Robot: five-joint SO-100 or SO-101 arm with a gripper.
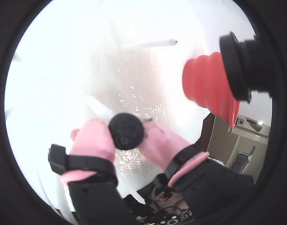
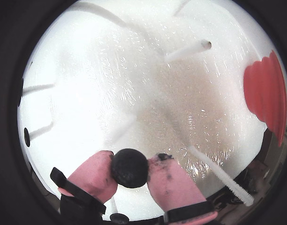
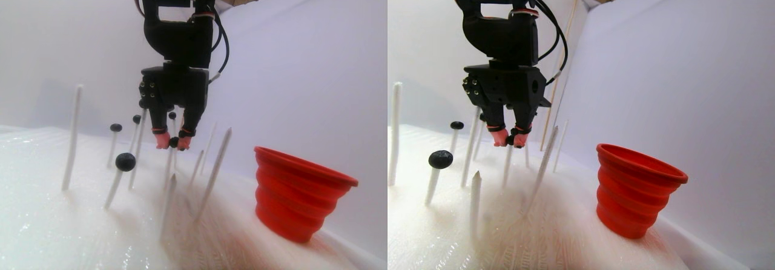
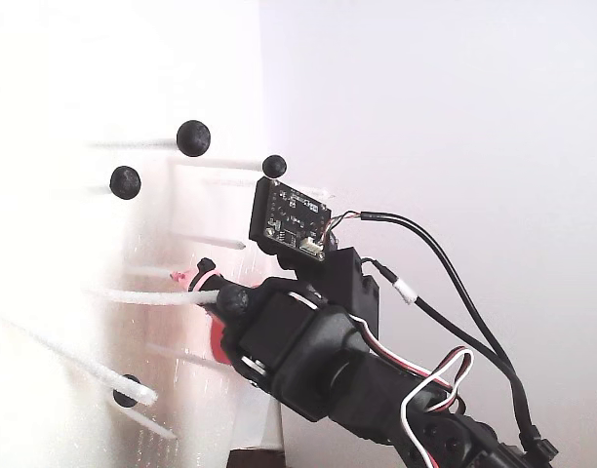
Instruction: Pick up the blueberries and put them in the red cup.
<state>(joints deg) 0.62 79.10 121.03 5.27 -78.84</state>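
Blueberry [image 2: 129, 168], matte blue-black, seemingly round, pinched between pink hand [image 2: 130, 174] fingertips.

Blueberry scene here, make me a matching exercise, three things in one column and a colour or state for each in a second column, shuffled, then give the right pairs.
Things:
1. gripper
2. red cup
3. blueberry on a stick

States:
A. standing upright on the white surface, rim up
B. perched atop a thin white stick
C. pink-tipped fingers closed on a blueberry

Pairs: 1-C, 2-A, 3-B
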